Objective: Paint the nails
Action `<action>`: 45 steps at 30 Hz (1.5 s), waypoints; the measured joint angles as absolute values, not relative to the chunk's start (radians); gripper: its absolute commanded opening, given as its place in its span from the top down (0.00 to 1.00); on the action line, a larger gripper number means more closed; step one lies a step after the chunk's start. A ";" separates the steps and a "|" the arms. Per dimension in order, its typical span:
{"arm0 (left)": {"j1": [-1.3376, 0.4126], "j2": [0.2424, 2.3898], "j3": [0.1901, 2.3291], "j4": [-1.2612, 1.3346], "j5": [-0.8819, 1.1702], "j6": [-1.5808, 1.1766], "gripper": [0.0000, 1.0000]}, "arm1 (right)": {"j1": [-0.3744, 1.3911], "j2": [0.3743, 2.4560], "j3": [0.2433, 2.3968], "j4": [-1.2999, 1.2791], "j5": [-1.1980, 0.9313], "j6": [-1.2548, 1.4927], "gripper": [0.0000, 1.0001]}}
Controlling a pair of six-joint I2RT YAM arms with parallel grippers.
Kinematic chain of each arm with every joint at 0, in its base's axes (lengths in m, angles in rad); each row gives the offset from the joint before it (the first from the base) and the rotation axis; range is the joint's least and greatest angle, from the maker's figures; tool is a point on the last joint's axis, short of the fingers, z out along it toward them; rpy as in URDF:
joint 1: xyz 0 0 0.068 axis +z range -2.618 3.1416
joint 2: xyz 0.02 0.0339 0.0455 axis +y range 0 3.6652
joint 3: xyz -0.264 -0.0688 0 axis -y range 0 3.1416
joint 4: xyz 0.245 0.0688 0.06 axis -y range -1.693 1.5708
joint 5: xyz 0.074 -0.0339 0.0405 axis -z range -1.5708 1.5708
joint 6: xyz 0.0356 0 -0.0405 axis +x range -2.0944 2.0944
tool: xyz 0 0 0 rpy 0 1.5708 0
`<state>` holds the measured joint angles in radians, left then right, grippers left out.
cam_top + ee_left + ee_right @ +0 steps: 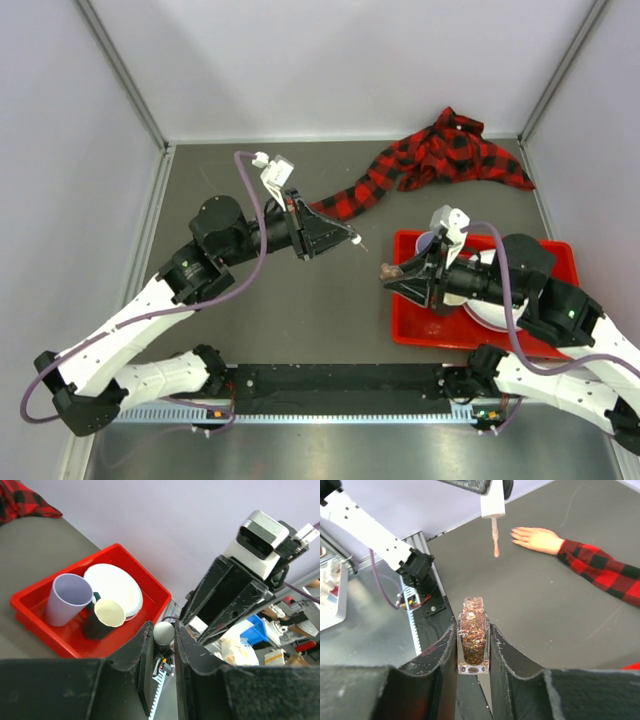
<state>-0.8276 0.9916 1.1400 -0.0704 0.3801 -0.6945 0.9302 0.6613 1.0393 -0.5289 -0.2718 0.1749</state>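
The pale mannequin hand lies flat on the dark table, and its nails are tiny at the fingertips. A red-and-black plaid sleeve runs back from its wrist, also seen from above as the sleeve. My left gripper is shut on the white brush cap. The cap and wet brush hang above the table to the right of the fingers. My right gripper is shut on the glittery copper polish bottle. From above, the left arm hides the hand.
A red tray at the right holds a white plate, a lavender cup and a dark cup. My right arm reaches over the tray. The sleeve bunches at the back right corner. Grey walls enclose the table.
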 measured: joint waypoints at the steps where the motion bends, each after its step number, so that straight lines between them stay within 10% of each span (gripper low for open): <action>1: -0.836 0.995 1.144 -0.070 0.383 -0.696 1.00 | 0.930 0.669 1.041 -0.526 -0.281 0.175 1.00; 45: -0.898 1.026 1.169 -0.060 0.438 -0.712 1.00 | 0.928 0.694 1.043 -0.494 -0.301 0.178 1.00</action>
